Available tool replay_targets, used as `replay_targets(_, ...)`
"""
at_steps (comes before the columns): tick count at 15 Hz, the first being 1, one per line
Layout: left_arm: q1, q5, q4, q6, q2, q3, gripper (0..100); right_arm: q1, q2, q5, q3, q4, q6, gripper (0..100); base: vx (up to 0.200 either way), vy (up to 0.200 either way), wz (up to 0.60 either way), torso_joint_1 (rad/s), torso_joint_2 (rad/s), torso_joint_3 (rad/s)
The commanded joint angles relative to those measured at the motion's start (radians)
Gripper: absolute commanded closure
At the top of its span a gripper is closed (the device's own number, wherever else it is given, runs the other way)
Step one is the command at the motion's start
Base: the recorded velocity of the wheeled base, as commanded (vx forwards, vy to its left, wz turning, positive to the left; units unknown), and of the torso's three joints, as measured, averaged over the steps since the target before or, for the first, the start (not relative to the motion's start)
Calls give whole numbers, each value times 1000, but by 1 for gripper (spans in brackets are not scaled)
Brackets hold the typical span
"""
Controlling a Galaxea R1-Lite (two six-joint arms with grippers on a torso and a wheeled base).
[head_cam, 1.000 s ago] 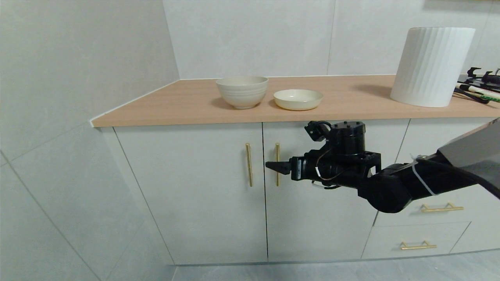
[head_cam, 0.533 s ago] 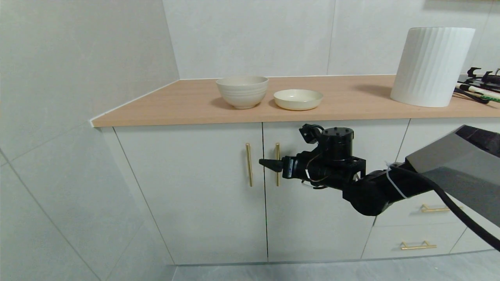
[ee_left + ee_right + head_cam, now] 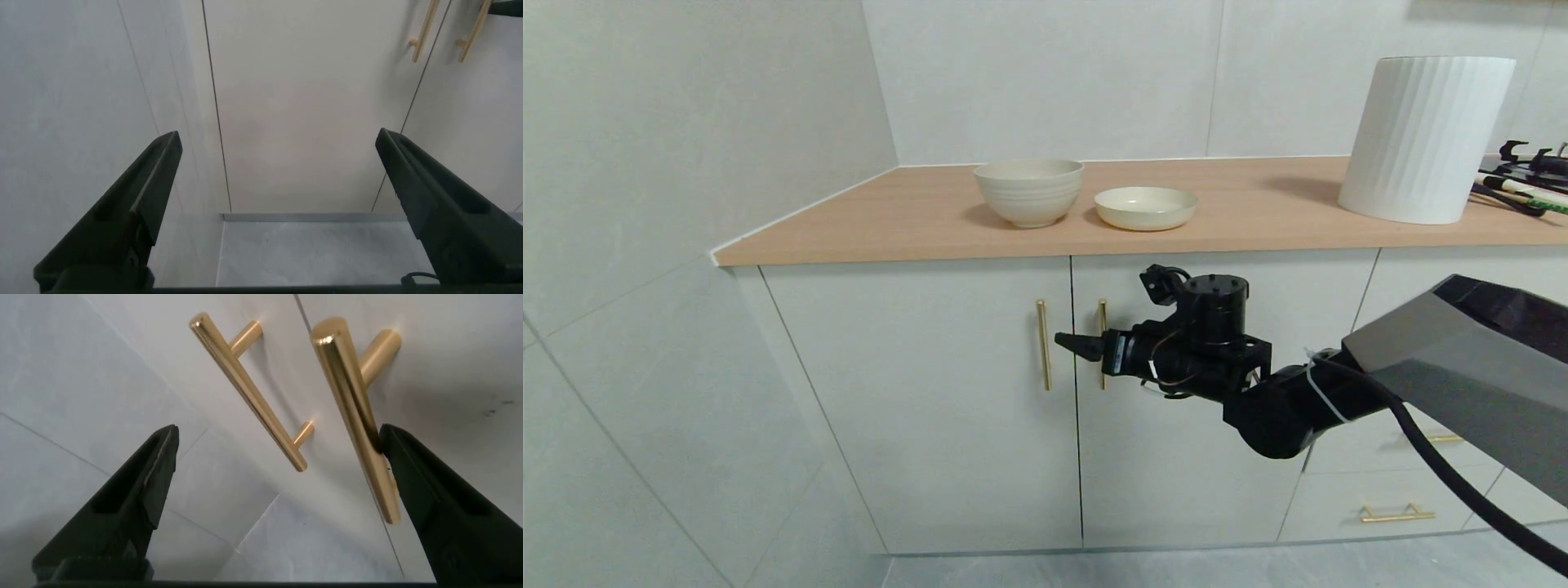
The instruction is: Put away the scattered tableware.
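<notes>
A deep cream bowl (image 3: 1029,192) and a shallow cream dish (image 3: 1146,207) stand side by side on the wooden countertop (image 3: 890,224). Below them are two closed cabinet doors with upright gold handles (image 3: 1043,345) (image 3: 1103,343). My right gripper (image 3: 1078,345) is held level in front of these handles, its tip between them. In the right wrist view the right gripper (image 3: 278,506) is open, with the nearer handle (image 3: 355,416) close to one finger and the other handle (image 3: 249,392) between the fingers but farther off. My left gripper (image 3: 278,204) hangs open and low, facing the cabinet base.
A tall white ribbed container (image 3: 1425,139) stands at the counter's right, with black and pale utensils (image 3: 1523,184) beyond it. Drawers with gold handles (image 3: 1396,513) sit to the right of the doors. A tiled wall (image 3: 686,163) closes the left side.
My right arm has moved left, bringing its gripper tip past the right door's handle towards the gap between the two handles. Bowl and dish have not moved.
</notes>
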Motion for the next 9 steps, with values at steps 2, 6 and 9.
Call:
replay_targets(2, 0, 0, 0, -1, 0, 0, 0, 5, 2, 2, 2, -1, 1, 0, 0, 0, 0, 0, 0, 0)
replay_targets(6, 0, 0, 0, -1, 0, 0, 0, 18, -7, 5, 11, -1, 11, 0, 0, 0, 0, 0, 0, 0)
replay_targets(9, 0, 0, 0, -1, 0, 0, 0, 18, -44, 20, 39, 1, 51, 0, 0, 0, 0, 0, 0, 0)
